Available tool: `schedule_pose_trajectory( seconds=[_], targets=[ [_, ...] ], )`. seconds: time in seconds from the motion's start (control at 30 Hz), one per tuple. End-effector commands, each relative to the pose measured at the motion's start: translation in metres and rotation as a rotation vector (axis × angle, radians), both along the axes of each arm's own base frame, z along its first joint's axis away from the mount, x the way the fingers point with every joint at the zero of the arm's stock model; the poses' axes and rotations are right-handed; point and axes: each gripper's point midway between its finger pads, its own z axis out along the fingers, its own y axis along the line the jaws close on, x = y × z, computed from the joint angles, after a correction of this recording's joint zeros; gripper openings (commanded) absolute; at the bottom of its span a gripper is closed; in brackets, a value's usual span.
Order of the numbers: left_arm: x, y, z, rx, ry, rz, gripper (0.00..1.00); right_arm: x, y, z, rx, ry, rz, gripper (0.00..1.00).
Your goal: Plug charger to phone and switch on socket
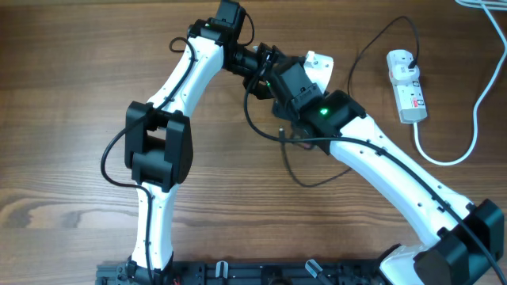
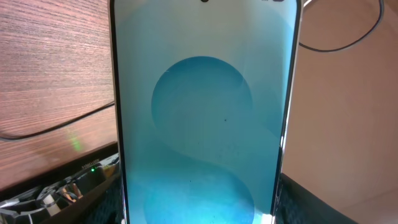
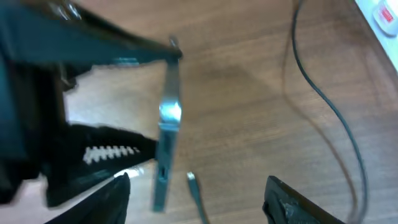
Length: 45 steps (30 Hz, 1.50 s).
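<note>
The phone point(image 2: 199, 112) fills the left wrist view, its screen light blue with a teal oval. My left gripper point(image 2: 199, 208) is shut on its sides and holds it off the table; overhead, the left gripper point(image 1: 269, 67) and the phone point(image 1: 319, 65) are at the back middle. In the right wrist view the phone point(image 3: 166, 137) shows edge-on. The charger's connector tip point(image 3: 193, 182) lies just right of the phone's lower end, between the spread fingers of my right gripper point(image 3: 202, 208), which is open. The black charger cable point(image 1: 372, 39) runs to the white socket point(image 1: 406, 85).
The socket's thick white cord point(image 1: 475, 119) loops along the right edge of the wooden table. Slack black cable point(image 1: 305, 178) lies on the table under the right arm. The socket's corner point(image 3: 380, 12) shows at the top right of the right wrist view.
</note>
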Motion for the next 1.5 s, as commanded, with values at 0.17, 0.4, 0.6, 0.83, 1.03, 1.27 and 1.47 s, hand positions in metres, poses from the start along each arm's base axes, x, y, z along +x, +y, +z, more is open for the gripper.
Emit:
schedule_pose_trajectory(
  seconds=[0.17,0.4,0.6,0.83,1.03,1.27,1.47],
  targets=[
    [-0.006,-0.002,0.032,-0.067,-0.055,-0.025,0.63,0.026,0.001,0.002,0.037,-0.062,-0.049,0.57],
    [-0.008,-0.005,0.039,-0.116,-0.059,-0.046,0.64,0.031,0.010,-0.012,0.146,0.008,-0.014,0.51],
    [-0.006,-0.006,0.040,-0.124,-0.092,-0.052,0.64,0.034,0.012,-0.010,0.154,-0.004,-0.011,0.37],
    [-0.006,-0.006,0.040,-0.127,-0.104,-0.057,0.64,0.038,0.008,-0.008,0.139,-0.028,-0.027,0.30],
    [-0.006,-0.006,0.040,-0.127,-0.105,-0.057,0.65,0.043,0.010,-0.003,0.131,-0.057,-0.013,0.26],
    [-0.006,-0.006,0.040,-0.127,-0.104,-0.057,0.65,0.044,0.010,-0.010,0.121,-0.044,-0.013,0.18],
    [-0.006,-0.006,0.040,-0.127,-0.104,-0.057,0.67,0.045,0.010,-0.009,0.122,-0.048,-0.016,0.05]
  ],
)
